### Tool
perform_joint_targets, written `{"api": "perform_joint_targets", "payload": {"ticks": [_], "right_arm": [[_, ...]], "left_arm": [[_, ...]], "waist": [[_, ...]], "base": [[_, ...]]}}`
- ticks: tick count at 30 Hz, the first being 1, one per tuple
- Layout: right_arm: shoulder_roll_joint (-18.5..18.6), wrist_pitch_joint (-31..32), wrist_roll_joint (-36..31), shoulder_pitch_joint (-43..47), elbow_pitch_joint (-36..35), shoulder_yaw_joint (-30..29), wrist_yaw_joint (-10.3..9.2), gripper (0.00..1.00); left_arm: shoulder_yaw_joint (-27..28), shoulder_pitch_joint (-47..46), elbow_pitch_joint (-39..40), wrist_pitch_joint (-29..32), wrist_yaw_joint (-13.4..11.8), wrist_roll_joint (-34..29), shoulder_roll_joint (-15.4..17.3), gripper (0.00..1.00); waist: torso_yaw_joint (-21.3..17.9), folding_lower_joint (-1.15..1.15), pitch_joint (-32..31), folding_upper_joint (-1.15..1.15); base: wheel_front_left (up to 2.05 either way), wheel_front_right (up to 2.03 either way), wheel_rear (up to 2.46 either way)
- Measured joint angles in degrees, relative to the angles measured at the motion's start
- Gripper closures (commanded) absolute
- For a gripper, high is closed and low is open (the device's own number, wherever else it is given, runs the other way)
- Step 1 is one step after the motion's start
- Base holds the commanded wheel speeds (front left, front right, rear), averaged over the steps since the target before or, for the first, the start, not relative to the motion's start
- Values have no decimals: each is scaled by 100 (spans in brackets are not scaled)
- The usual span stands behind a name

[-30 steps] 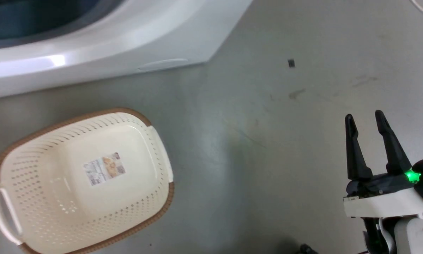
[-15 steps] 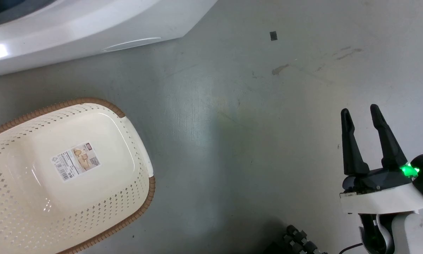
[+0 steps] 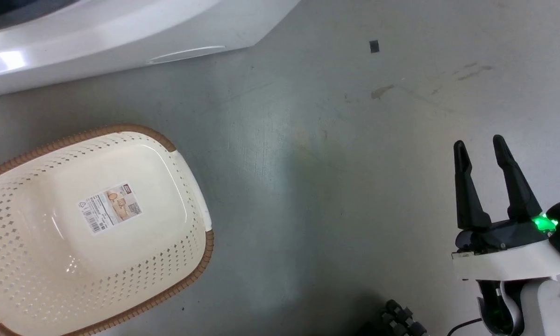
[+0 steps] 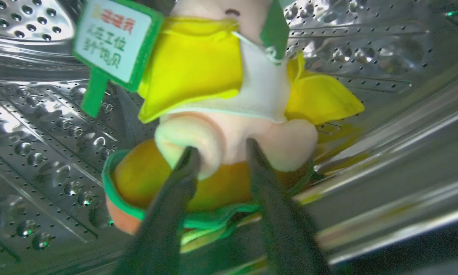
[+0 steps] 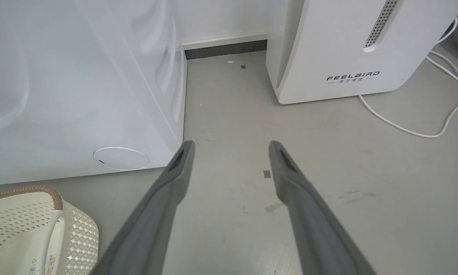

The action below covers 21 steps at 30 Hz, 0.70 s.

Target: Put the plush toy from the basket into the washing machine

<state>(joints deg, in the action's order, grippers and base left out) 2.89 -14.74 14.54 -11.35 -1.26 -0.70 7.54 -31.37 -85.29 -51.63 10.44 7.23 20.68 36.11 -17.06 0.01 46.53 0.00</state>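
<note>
**Change since half a second ago:** the whole head view is sitting slightly further right, so it is the camera that is moving. The basket [image 3: 76,136], the washing machine [image 3: 97,42] and a small dark square [image 3: 374,45] on the floor are keeping their places relative to one another. The right gripper [image 3: 479,142] is staying at the lower right with the same gap.

**Surface and room, left to right:** the cream perforated basket is lying on the grey floor [image 3: 308,186]. It is near the washing machine's white front but apart from it, and its inner bottom is bearing a barcode sticker [image 3: 110,207]. The floor is carrying faint scuffs and a brownish stain [image 3: 381,91]. In the right wrist view a white appliance [image 5: 339,46] is standing to the machine's right, with a white cable [image 5: 423,135] trailing over the floor beside it.

**Right gripper:** its fingers are standing wide apart and holding nothing, and a green light [image 3: 544,223] is glowing at its base.

**Plush toy [image 4: 213,68]:** in the left wrist view it is inside the shiny perforated drum [image 4: 41,126]. Whether it is resting on the drum wall cannot be told. It is showing a pink body, yellow clothes, a green patch and an orange base edged in green. A green-bordered white tag [image 4: 114,40] is hanging at its upper left. The left gripper [image 4: 222,147] is letting go of its pink lower body, with the fingers opening.
</note>
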Motion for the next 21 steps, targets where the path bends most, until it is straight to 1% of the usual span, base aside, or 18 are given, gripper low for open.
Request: {"api": "perform_joint_targets", "payload": {"ticks": [8, 15, 21], "right_arm": [[0, 0, -222, -4, 42, -169, 0, 0], [0, 0, -482, 66, 58, -402, 0, 0], [1, 0, -749, 233, 38, -541, 0, 0]], "left_arm": [[-141, 168, -311, -538, 1, 201, -219, 0], [-282, 935, -399, -1236, 1, 571, -531, 0], [-307, 1696, -294, -1904, 1, 839, -832, 0]], "waist": [[141, 0, -396, 0], [362, -1, -1065, 0], [650, -1, -1757, 0]], "base": [[0, 0, 0], [0, 0, 0], [0, 0, 0]]}}
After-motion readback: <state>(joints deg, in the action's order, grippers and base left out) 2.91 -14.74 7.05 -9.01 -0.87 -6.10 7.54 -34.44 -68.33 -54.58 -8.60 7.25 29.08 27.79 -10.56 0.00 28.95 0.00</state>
